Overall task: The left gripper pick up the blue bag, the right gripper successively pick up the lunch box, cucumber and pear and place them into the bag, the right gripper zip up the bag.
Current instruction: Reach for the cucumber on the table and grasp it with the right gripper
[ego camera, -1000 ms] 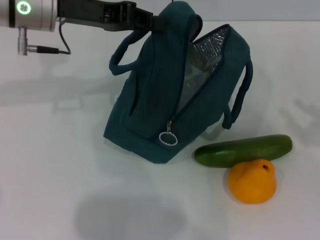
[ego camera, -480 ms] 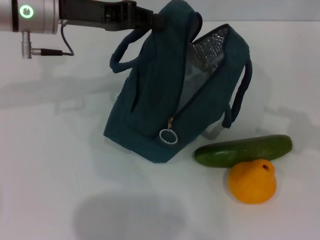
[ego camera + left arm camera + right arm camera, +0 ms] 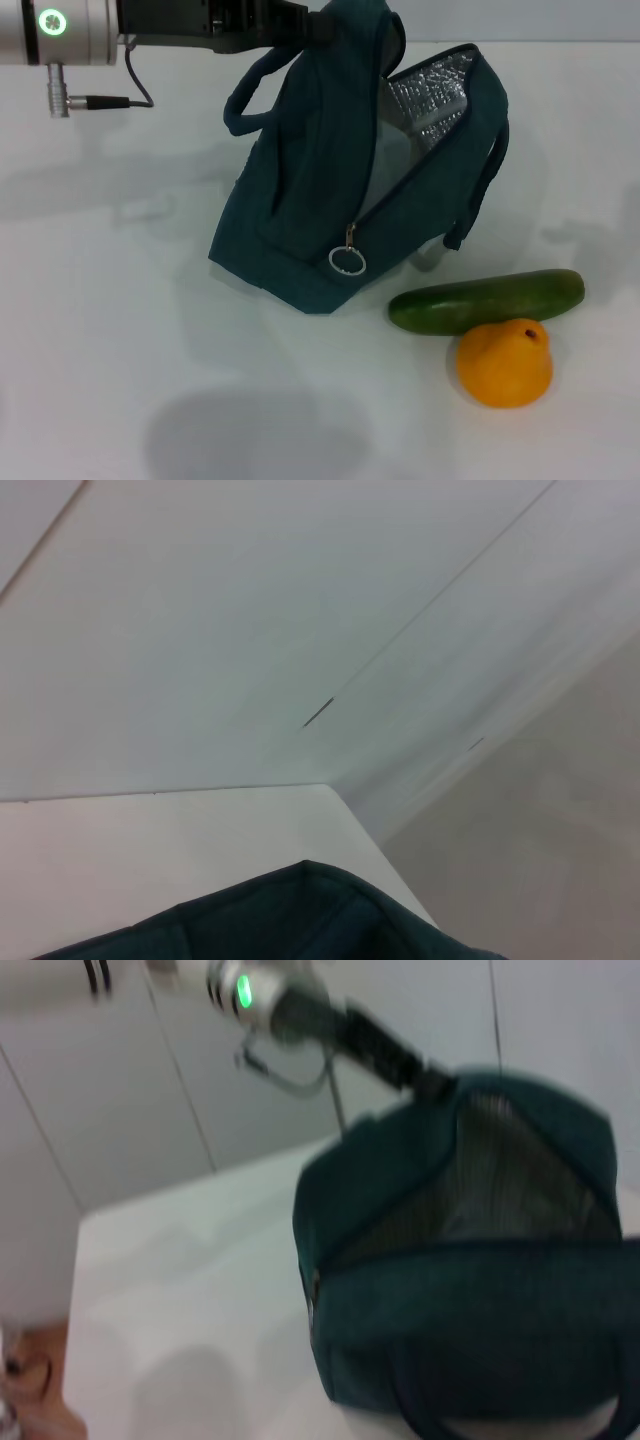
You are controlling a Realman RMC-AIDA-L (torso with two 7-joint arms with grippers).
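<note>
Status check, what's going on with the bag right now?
Left gripper clamped on bag top, bag tilted, mouth open. Right gripper out of head view. Cucumber and pear on table beside bag. Nothing blocking.

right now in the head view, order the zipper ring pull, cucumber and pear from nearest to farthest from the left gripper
Left gripper grips the blue bag at its top.
1. Zipper ring pull, on the bag's lower front.
2. Cucumber, on the table right of the bag.
3. Pear, just in front of the cucumber.
</note>
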